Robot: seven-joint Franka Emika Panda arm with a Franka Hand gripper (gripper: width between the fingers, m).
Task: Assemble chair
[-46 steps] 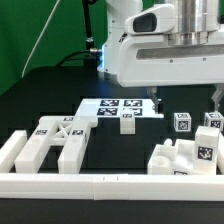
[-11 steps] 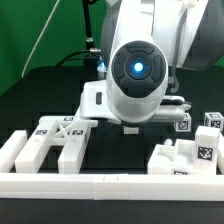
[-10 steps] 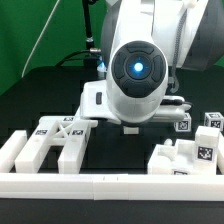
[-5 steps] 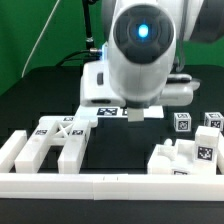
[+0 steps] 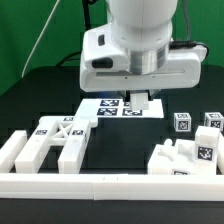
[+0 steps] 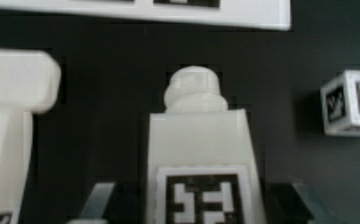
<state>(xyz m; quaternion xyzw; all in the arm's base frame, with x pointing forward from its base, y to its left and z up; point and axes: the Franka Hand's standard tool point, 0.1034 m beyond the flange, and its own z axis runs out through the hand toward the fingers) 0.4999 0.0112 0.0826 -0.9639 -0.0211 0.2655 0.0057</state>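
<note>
My gripper (image 5: pixel 140 98) hangs under the arm's big white wrist housing and is shut on a small white pegged block (image 5: pixel 141 104) of the chair, held above the bare table in front of the marker board (image 5: pixel 105 107). In the wrist view the block (image 6: pixel 198 140) runs between my two dark fingers (image 6: pixel 102 200), with its round peg pointing away from the camera and a black-and-white tag near the gripper (image 6: pixel 198 208). More chunky white chair parts lie at the front: a tagged slab piece (image 5: pixel 55 142) on the exterior view's left and pegged blocks (image 5: pixel 185 155) on its right.
Two small tagged cubes (image 5: pixel 183 122) (image 5: pixel 213 120) stand at the exterior view's right; one shows in the wrist view (image 6: pixel 351 100). A large white part (image 6: pixel 17 95) lies beside the held block. A long white border rail (image 5: pixel 110 186) runs along the front.
The arm came down over the small block on the table, closed on it, then rose. The block has left its spot by the marker board and now hangs in the gripper.
</note>
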